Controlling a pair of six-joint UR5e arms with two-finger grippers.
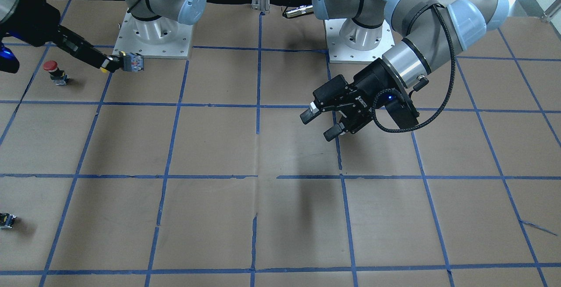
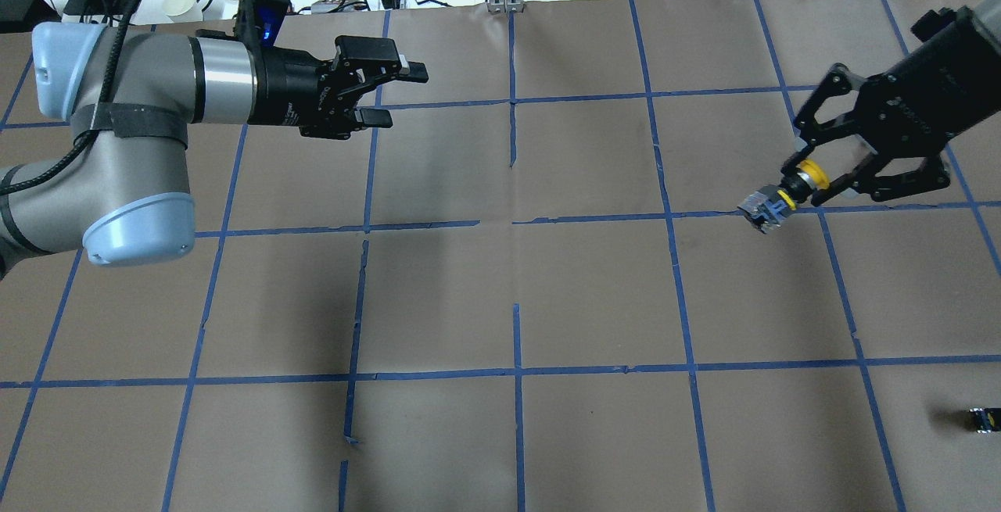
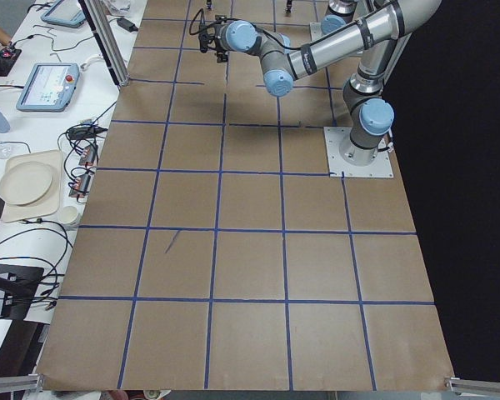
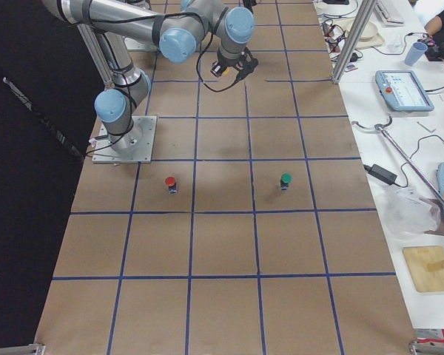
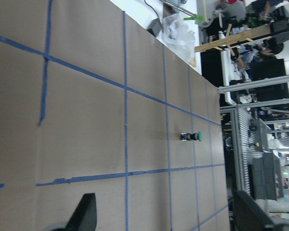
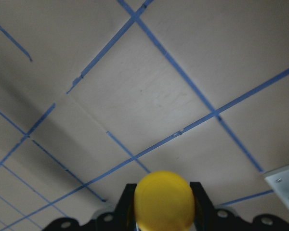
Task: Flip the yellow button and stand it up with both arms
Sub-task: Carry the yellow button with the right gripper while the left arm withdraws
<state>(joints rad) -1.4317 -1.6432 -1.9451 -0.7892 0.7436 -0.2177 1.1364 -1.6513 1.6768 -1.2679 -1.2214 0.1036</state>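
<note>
The yellow button point(image 2: 770, 205) is held in the air by my right gripper point(image 2: 805, 181), which is shut on its neck just behind the yellow cap. The grey-black body sticks out sideways past the fingertips. In the front view the button point(image 1: 131, 62) hangs near the right arm's base plate, in the right gripper point(image 1: 111, 64). The right wrist view shows the yellow cap point(image 6: 164, 199) between the fingers. My left gripper point(image 2: 391, 94) is open and empty, held above the table far from the button; it also shows in the front view point(image 1: 320, 125).
A red-capped button point(image 1: 52, 70) stands on the table near the right gripper. A green-capped button point(image 5: 192, 136) lies farther out. Blue tape lines grid the brown table.
</note>
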